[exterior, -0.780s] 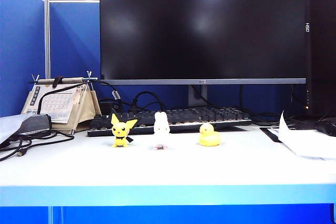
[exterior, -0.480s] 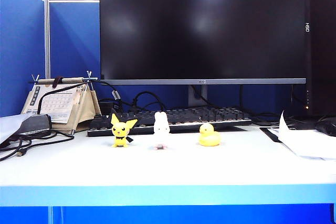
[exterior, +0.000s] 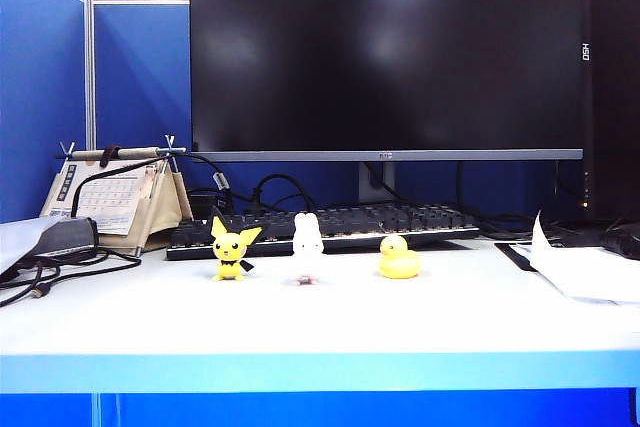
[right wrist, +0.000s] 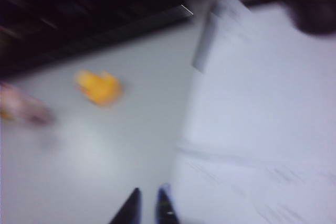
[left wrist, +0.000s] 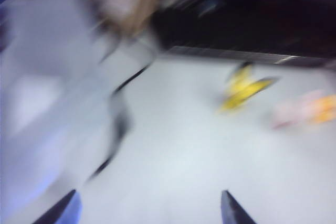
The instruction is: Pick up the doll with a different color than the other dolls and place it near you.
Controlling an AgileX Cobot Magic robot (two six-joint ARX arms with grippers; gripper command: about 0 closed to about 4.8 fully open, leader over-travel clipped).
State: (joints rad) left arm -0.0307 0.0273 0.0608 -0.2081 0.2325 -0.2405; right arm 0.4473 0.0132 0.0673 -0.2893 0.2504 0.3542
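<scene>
Pale pink-white rabbit doll (exterior: pixel 307 246) stands upright on the white bench (exterior: pixel 320 322), in the middle of a row of three, with the pointy-eared yellow figure (exterior: pixel 233 250) just beside it toward the bench's left end and the yellow duck (exterior: pixel 398 259) toward the right end. All three sit close to the back of the bench, just in front of the keyboard (exterior: pixel 330 226), well away from the front edge where the rabbit is meant to end up.

Across the exterior pictures nothing on the bench has shifted: the dolls stand exactly where they stood a moment ago, and no arm has entered that view. The task is therefore, by judgement, at its very start, with the rabbit untouched.

The wrist views add what the exterior one lacks. Both are smeared, which suggests the cameras are moving. The left wrist view shows the left gripper (left wrist: pixel 148 208) over bare bench with its fingers spread wide and holding nothing, the yellow figure and a pinkish blur ahead. The right wrist view shows the right gripper (right wrist: pixel 148 206) with fingers nearly together and empty, near loose paper (right wrist: pixel 262 129), the duck ahead.
</scene>
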